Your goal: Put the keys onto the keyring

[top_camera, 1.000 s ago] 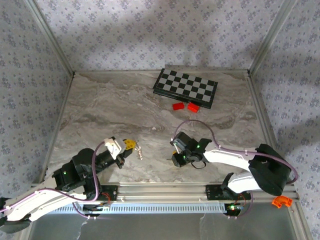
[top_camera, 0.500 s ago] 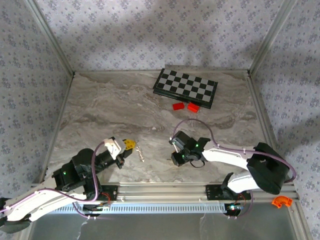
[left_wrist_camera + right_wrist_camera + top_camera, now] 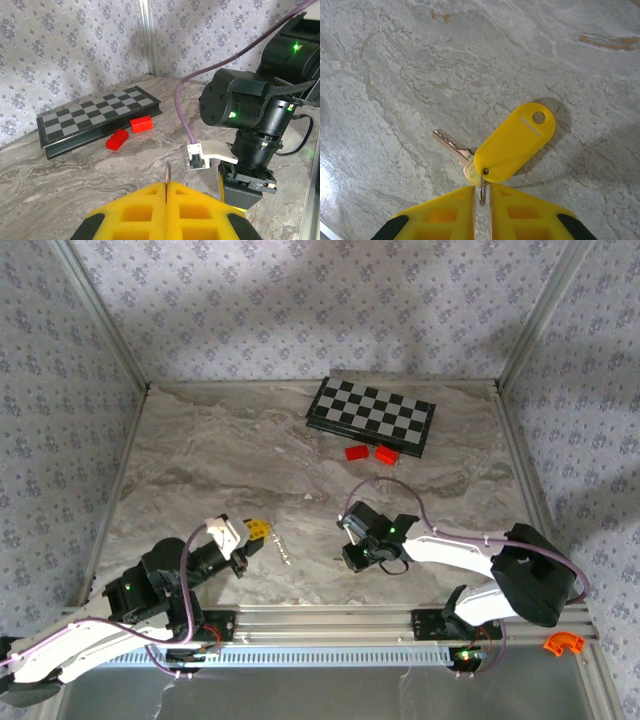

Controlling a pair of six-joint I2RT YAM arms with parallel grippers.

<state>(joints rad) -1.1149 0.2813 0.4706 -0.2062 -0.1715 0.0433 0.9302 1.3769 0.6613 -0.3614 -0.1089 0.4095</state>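
Over the near edge of the marble counter, left of its middle, hangs the left end effector. In the left wrist view, the left end effector has its yellow pads pressed together, pinching a thin metal piece that sticks up out of the seam. From above, that piece runs from the fingertips mainly toward the counter's near edge, slanting a little right. Whether it is a key or part of a ring cannot be told.

Further right along the near edge, about at its middle, the right end effector points straight down at the counter. In the right wrist view, this end effector has its pads drawn almost together. A narrow slit is left between them, and a small wire keyring stands in it. Whether the pads press on the ring cannot be told. The ring carries a yellow tag and a brass-coloured key. Both lie flat on the marble, with the tag overlapping the key's head.

At the far edge, right of the middle, lies a folded chessboard. Just in front of it, two red blocks sit side by side.
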